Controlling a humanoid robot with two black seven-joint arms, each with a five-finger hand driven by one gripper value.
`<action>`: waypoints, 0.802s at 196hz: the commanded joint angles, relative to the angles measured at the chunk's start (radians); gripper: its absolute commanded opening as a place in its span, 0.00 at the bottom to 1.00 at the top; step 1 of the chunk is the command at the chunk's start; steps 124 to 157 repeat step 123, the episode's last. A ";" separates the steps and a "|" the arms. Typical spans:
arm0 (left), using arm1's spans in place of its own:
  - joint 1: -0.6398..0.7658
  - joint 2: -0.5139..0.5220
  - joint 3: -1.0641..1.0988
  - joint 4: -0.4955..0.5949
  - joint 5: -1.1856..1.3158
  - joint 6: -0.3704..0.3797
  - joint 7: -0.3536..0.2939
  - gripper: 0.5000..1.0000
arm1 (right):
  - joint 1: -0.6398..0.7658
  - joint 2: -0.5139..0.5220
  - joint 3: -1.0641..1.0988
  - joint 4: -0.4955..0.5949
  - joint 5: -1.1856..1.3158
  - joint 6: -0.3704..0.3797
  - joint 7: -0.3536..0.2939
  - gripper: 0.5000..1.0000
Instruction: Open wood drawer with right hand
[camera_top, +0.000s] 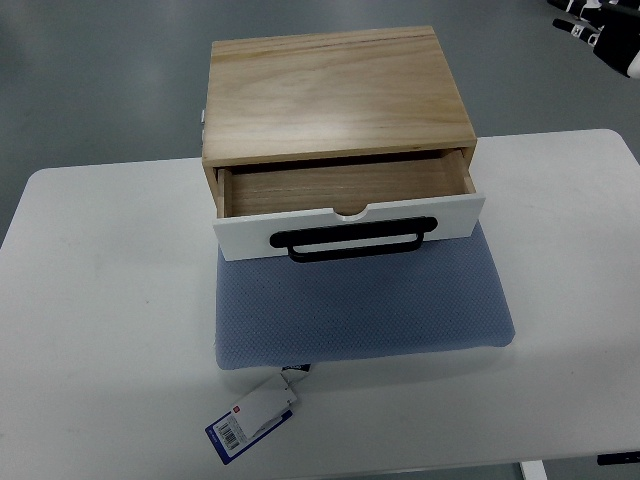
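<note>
Resting on a white table (100, 300): blue mat (360, 310), wood box (335, 95), its drawer (345, 190) pulled partly out, black handle (355, 240) facing forward. One hand partly visible at the top right. Risk: pulling further could tip the drawer free. Tag (250, 420) with barcode, print unreadable.

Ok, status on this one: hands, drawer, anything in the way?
One hand partly in view at the top right. Wood drawer pulled partly open, looks empty, black handle free. Nothing in front but the blue mat.
</note>
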 joint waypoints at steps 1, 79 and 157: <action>0.000 0.000 0.000 0.000 0.000 0.000 0.000 1.00 | -0.049 0.070 0.066 -0.042 -0.028 0.000 -0.001 0.86; 0.000 0.000 0.000 0.000 0.000 0.000 0.000 1.00 | -0.188 0.218 0.146 -0.102 -0.045 0.003 0.159 0.86; 0.001 0.000 0.000 0.000 0.000 0.000 0.000 1.00 | -0.233 0.237 0.144 -0.112 -0.043 0.003 0.170 0.86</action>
